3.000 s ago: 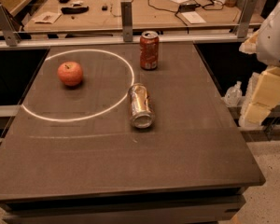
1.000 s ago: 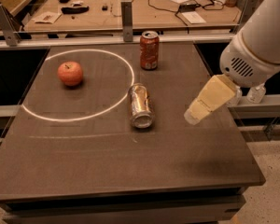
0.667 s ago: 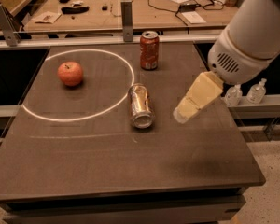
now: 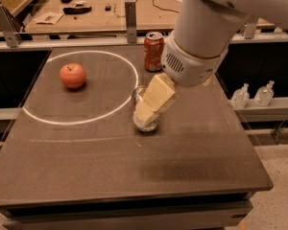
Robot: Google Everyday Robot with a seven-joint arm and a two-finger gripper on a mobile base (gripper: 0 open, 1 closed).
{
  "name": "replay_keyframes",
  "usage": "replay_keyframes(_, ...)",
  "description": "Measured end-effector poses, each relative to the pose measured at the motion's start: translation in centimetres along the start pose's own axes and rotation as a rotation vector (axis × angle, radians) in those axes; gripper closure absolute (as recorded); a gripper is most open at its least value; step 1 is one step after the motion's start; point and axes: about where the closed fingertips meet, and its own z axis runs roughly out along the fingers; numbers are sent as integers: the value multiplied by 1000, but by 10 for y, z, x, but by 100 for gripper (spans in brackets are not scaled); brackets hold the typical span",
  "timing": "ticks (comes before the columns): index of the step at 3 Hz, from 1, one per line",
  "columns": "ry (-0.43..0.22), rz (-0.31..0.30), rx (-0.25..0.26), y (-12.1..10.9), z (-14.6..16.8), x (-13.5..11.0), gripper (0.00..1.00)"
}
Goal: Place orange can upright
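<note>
End effector (image 4: 147,110) sits right over the orange can (image 4: 146,125), which we see lying sideways on the surface (image 4: 86,166) at the edge of the white circle (image 4: 38,120); we can't tell if it's spread or clamped.

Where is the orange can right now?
The orange can lies mid-table, beside the white circle's right edge, nearer than the red can, with the gripper right over it.

The orange can (image 4: 139,96) is largely covered by the gripper (image 4: 145,113) positioned directly over it; only its two ends can be seen. The arm (image 4: 201,37) is cut off by the top and right edges. On the rear bench (image 4: 101,20), objects (image 4: 77,7) are too small to be identified.
</note>
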Motion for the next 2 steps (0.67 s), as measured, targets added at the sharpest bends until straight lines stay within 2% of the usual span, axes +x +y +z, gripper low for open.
replay_keyframes(1,-8,61,28,17,15,-22,0)
replay_keyframes(2,-43,113,87,23,32,-41,0)
